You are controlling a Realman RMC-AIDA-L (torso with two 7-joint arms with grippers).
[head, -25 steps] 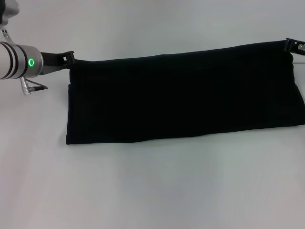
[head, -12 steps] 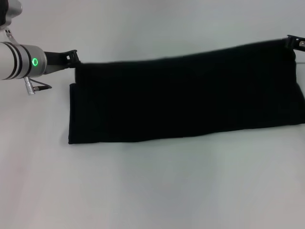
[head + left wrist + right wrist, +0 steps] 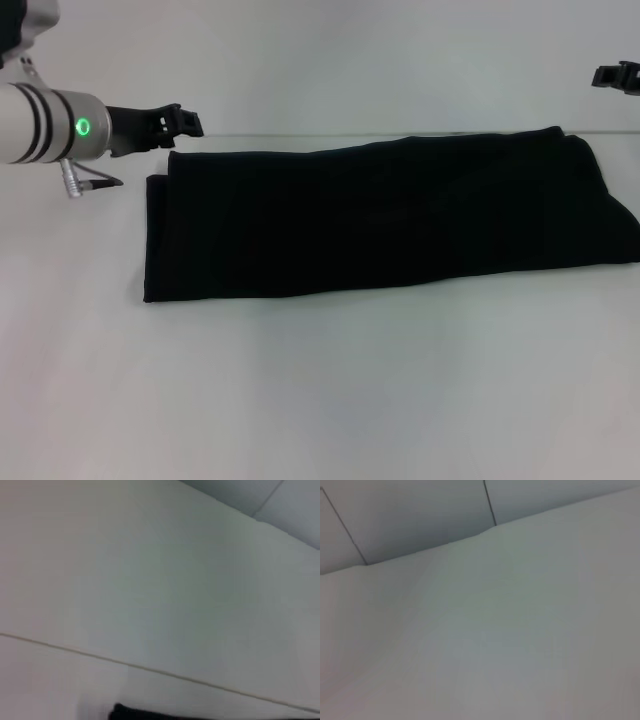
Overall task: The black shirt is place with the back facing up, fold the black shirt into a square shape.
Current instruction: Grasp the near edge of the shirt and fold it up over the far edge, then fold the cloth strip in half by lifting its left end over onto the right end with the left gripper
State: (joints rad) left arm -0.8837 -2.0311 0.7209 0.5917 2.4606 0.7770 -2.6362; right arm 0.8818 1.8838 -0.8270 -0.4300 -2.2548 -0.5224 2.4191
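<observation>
**A:** While you scan from the frame's left edge, you meet the left gripper (image 3: pixel 185 122) first, in the upper left. Its fingers look slightly parted and hold nothing; it hangs just clear of the cloth's upper left corner.

**B:** And the black shirt (image 3: pixel 380 215)?

**A:** You see it lying flat on the white table (image 3: pixel 320 400) as a long band across the middle of the frame, doubled over with the layered edges showing at its left end. I judge it lies that way because a lengthwise fold is done and the ends must yet come in to make a square.

**B:** The far side?

**A:** Your right gripper (image 3: pixel 615 75) sits at the upper right edge, apart from the cloth. You cannot tell whether its fingers are parted.
</observation>
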